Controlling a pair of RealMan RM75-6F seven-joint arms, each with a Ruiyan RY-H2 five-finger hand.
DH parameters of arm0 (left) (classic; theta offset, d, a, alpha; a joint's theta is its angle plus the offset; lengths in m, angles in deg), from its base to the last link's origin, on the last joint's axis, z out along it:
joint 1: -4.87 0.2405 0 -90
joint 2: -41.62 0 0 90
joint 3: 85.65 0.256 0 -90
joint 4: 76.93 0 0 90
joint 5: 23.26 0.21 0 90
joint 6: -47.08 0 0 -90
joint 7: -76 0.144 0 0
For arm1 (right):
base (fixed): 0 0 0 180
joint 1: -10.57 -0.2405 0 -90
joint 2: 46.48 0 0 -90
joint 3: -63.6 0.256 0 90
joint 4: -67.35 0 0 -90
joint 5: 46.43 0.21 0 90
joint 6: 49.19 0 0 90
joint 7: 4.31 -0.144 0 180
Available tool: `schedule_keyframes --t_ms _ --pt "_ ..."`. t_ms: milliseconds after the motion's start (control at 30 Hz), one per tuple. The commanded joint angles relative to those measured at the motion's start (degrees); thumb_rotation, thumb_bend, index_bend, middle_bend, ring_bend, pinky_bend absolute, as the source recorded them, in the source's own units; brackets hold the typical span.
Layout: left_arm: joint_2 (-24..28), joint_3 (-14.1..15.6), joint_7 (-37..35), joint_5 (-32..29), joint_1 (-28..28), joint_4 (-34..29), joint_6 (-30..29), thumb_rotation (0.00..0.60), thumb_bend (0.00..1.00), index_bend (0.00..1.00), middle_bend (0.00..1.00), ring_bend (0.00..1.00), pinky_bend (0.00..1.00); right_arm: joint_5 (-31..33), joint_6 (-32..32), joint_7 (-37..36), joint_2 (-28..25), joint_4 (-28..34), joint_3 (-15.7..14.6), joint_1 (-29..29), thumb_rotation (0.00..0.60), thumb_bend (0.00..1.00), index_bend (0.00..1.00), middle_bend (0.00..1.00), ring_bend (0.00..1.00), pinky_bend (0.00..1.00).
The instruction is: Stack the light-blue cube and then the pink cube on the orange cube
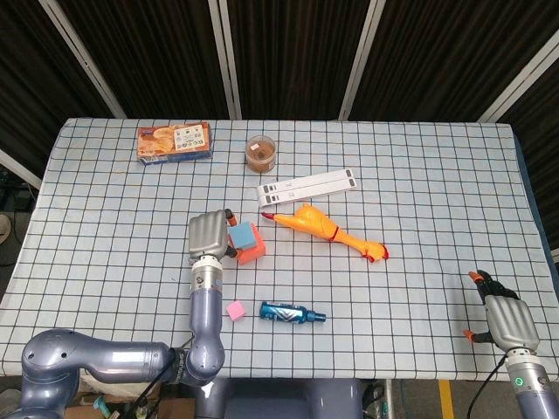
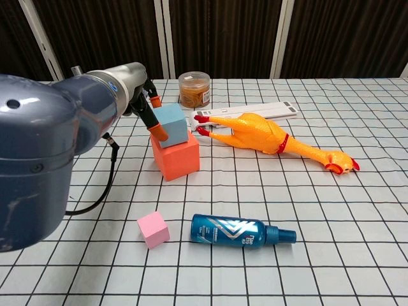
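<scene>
The left robot hand (image 2: 148, 108) is pinching the light-blue cube (image 2: 171, 126), which is sitting on the orange cube (image 2: 174, 157). It should square the edges, then release gently. The pink cube (image 2: 153, 229) is waiting on the tabletop (image 2: 357, 217) in front of the orange cube. The right robot hand (image 1: 507, 319) is idling, empty, fingers loosely apart.

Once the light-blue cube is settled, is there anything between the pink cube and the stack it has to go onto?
Nothing visible on the table does: only bare cloth separates the pink cube from the orange cube. But the left robot hand sits against the light-blue cube, on the stack's left side.
</scene>
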Motion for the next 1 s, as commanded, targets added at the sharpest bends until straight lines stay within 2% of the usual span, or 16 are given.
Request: schedule_keyframes --t_ms 33,367,1000 --pt "0.06 0.00 0.02 -0.10 0.04 0.12 0.16 0.600 0.12 0.51 0.97 0.89 1.00 0.03 0.04 0.00 0.00 0.01 -0.01 0.00 0.600 0.10 0.10 0.08 0.16 0.22" --pt "0.16 0.04 -0.16 -0.14 0.12 0.29 0.61 0.600 0.12 0.51 0.97 0.89 1.00 0.18 0.19 0.13 -0.01 0.00 -0.02 -0.06 0.600 0.10 0.10 0.08 0.16 0.22" --pt "0.50 0.06 0.07 -0.21 -0.08 0.10 1.03 0.600 0.03 0.51 0.97 0.89 1.00 0.07 -0.07 -0.18 -0.21 0.09 0.03 0.06 0.600 0.10 0.12 0.08 0.16 0.22"
